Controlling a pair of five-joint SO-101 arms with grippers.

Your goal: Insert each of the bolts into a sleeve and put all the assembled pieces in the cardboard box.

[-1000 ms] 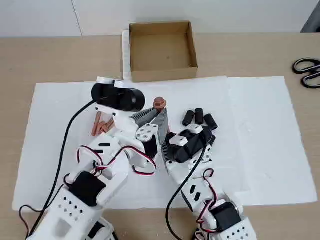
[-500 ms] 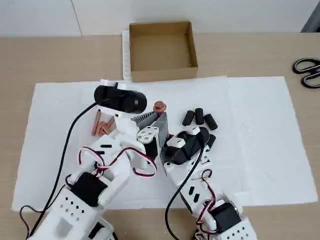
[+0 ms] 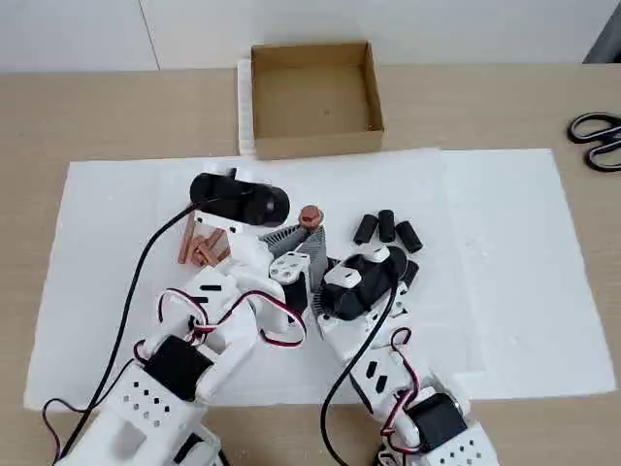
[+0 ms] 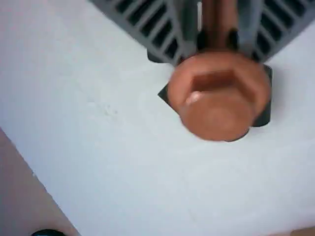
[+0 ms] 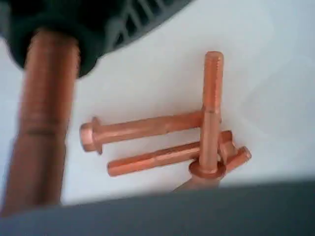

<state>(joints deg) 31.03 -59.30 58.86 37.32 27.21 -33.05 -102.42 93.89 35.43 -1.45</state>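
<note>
My left gripper is shut on a copper bolt, its grey ribbed fingers clamping the shaft just behind the hex head. My right gripper meets it from the near side, holding a black sleeve. The bolt's threaded tip is just entering that sleeve. Several loose bolts lie in a heap on the paper to the left, the same bolts lying crossed in the right wrist view. Three loose sleeves lie to the right. The cardboard box stands open at the back.
A white paper sheet covers the tabletop under both arms. Scissors lie on the bare wood at the far right. Another dark sleeve lies by the right arm's body.
The left arm has drawn the bolt nearer, toward the right gripper, and its wrist camera has shifted right and down. The right arm has barely moved.
</note>
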